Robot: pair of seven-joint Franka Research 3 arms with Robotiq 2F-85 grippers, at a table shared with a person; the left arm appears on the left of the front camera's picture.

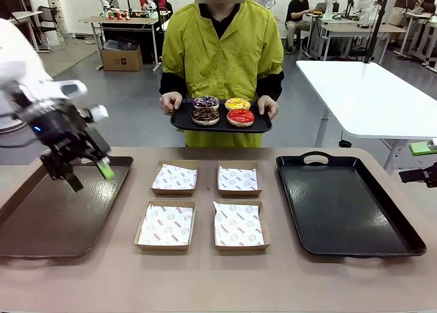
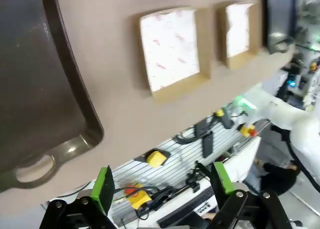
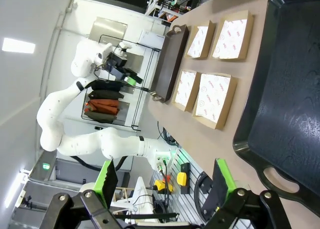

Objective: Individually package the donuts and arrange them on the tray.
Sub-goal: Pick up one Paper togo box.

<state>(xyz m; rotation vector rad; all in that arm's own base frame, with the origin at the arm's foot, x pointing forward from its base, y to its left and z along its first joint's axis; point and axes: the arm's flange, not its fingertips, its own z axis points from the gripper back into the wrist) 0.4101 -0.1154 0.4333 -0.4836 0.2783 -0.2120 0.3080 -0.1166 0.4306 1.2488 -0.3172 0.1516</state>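
Note:
Across the table a person holds a small black serving tray (image 1: 184, 122) with both hands. On it lie the donuts: dark chocolate (image 1: 205, 115), purple-brown with sprinkles (image 1: 205, 102), yellow (image 1: 237, 104) and red (image 1: 240, 117). My left gripper (image 1: 89, 176) hangs open and empty over the brown tray (image 1: 48, 224) at the table's left. Its green pads (image 2: 104, 186) stand wide apart in the left wrist view. My right gripper (image 3: 164, 179) is open and empty too, off the right end of the large black tray (image 3: 290, 104). That black tray (image 1: 348, 203) lies bare.
Four paper-lined cardboard boxes (image 1: 203, 203) sit open in a two-by-two block mid-table, between the two trays. A black part of my right arm (image 1: 418, 174) pokes in at the right edge. A white table (image 1: 369, 94) stands behind on the right.

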